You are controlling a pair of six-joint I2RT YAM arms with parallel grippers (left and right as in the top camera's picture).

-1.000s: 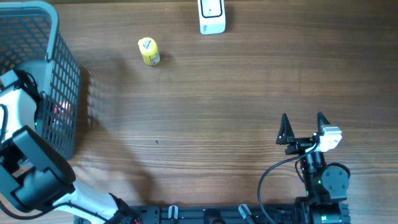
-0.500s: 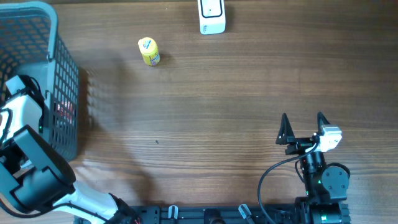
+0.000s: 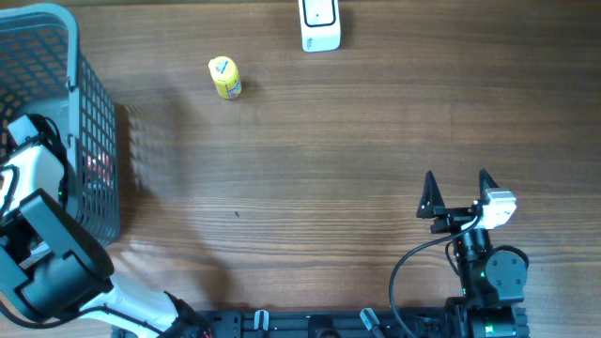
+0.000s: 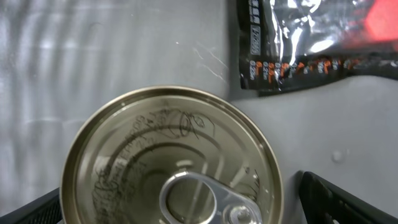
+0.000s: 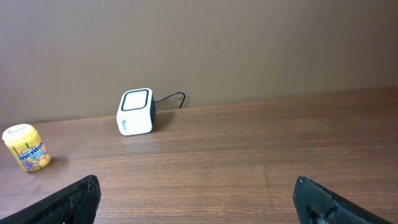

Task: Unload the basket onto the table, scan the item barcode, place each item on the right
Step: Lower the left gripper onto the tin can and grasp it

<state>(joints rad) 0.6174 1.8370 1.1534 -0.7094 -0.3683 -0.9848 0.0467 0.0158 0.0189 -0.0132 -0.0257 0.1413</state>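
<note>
Two pincers, both agape, empty. Left pincer (image 4: 183,208) straddles tin can (image 4: 124,155), apparently inside basket (image 3: 56,19); scanner (image 5: 135,112) well ahead of right pincer (image 5: 199,202).

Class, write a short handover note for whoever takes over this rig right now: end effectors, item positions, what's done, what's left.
Left end effector: open, in the basket over the tin can, beside a black pouch; nothing gripped.
Right end effector: open, empty, at the near side.
Scanner at the far side; yellow tub left of it.
Done: reach into basket. Left: grip an item, carry it to scanner, show barcode.
</note>
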